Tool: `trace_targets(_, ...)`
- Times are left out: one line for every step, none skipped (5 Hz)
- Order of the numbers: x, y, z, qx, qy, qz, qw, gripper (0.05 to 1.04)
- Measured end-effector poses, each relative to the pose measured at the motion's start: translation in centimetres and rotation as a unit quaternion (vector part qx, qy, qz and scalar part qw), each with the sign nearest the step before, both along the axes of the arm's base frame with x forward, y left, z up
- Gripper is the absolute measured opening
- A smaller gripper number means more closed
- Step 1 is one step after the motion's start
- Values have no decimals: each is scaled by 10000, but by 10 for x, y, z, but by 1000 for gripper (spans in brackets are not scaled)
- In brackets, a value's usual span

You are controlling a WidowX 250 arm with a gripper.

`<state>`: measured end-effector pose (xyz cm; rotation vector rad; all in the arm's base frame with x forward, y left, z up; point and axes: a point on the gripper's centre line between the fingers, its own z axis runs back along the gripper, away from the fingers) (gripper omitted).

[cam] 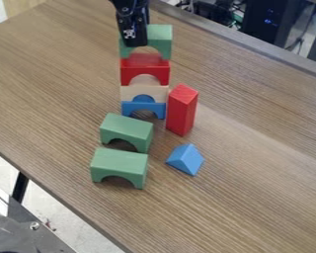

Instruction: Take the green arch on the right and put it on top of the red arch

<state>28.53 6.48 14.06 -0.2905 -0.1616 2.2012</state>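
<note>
The black gripper (138, 41) is at the top of the view, shut on a green arch (161, 37), with its near finger covering the left middle of the arch's front. That arch is upright over the red arch (144, 73), its legs at the red arch's top face; whether they touch I cannot tell. Below the red arch in the stack come a pale wooden arch (128, 92) and a blue arch (133, 107), with the blue arch's top face showing through the pale arch's opening.
Two more green arches (126, 130) (120, 164) stand in front of the stack. A tall red block (181, 110) stands close to its right, and a blue triangular block (185, 159) lies nearer the front. The wooden table's (253, 163) far edge runs down to the right.
</note>
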Motion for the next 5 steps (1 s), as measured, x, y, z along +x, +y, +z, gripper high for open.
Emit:
trace_targets(-1,0,-2,2,9,14,10000,536)
trace_targets(-2,-1,-4,-8,31,22,10000,536)
trace_targets(-2,-1,-4,-10,31,23,10000,536)
trace_targets(-2,-3,-5,-96,16,38,9999,607)
trace_targets(-2,-3,-5,-105,21,40,9999,910)
